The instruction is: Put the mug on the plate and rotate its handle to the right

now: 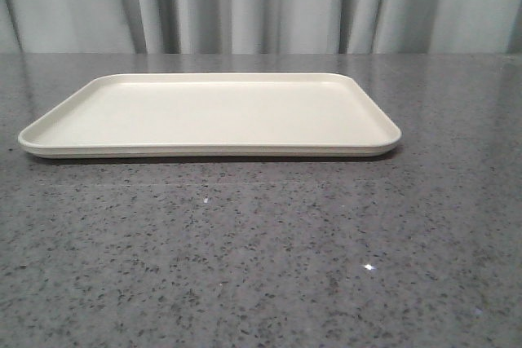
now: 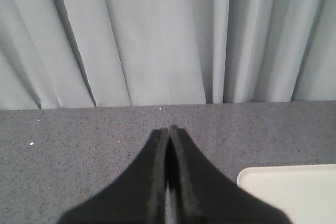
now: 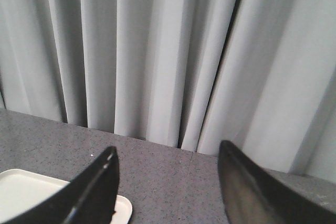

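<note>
We see the cream plate [image 1: 210, 116] lying flat on the grey speckled table [image 1: 261, 266], before pale curtains [image 1: 261, 2]; nothing readable is printed anywhere. No mug appears in any view. Our left gripper [image 2: 169, 128] hovers above the table with its jaws pressed together, a plate corner [image 2: 289, 192] nearby. Our right gripper [image 3: 168, 153] hangs spread wide and empty, another plate corner [image 3: 31, 190] beside its finger [image 3: 100, 187].
</note>
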You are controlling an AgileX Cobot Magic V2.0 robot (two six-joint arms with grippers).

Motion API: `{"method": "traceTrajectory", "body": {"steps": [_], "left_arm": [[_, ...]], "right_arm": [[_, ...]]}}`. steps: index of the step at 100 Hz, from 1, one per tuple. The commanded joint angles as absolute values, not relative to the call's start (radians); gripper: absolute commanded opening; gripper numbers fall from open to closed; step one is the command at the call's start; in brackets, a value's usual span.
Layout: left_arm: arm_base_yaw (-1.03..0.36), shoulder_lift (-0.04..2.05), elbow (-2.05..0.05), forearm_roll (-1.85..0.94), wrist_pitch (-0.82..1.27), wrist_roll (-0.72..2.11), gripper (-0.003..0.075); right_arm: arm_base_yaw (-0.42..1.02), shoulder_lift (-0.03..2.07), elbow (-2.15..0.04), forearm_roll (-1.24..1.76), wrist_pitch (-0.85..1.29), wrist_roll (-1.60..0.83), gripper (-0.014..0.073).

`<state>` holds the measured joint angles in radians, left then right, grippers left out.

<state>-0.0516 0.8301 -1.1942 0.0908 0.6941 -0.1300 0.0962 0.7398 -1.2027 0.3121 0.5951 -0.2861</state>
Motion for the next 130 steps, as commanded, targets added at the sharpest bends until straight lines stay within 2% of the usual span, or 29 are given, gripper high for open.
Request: {"method": "traceTrajectory", "body": {"steps": [1,21,47,57,71,130], "left_arm": [[-0.05,0.862,-1.264,0.08,0.682,-0.125,-0.0018],[-0.05,0.908,-1.334,0.025,0.778,-0.065,0.0006],[-0.05,0.961,-1.409,0.0,0.916,-0.05,0.0177],[-0.05,0.991,-1.452,0.0,1.034,-0.05,0.0258],[-0.05,1.065,-1.52,0.0,1.226,-0.042,0.0318],[-0.05,1.125,-1.542,0.008,1.265,0.0,0.0326]], "right_arm": [[0.099,0.743,-1.236,0.331,0.505,-0.299,0.0455],[0.099,0.743,-1.236,0.331,0.515,-0.299,0.0455],[0.099,0.743,-1.236,0.322,0.513,-0.299,0.0455],[0.099,0.743,-1.236,0.298,0.513,-0.299,0.0455],[0.099,0.744,-1.236,0.287,0.514,-0.299,0.0455],[0.099,0.793,-1.236,0.274,0.526,-0.299,0.0455]]}}
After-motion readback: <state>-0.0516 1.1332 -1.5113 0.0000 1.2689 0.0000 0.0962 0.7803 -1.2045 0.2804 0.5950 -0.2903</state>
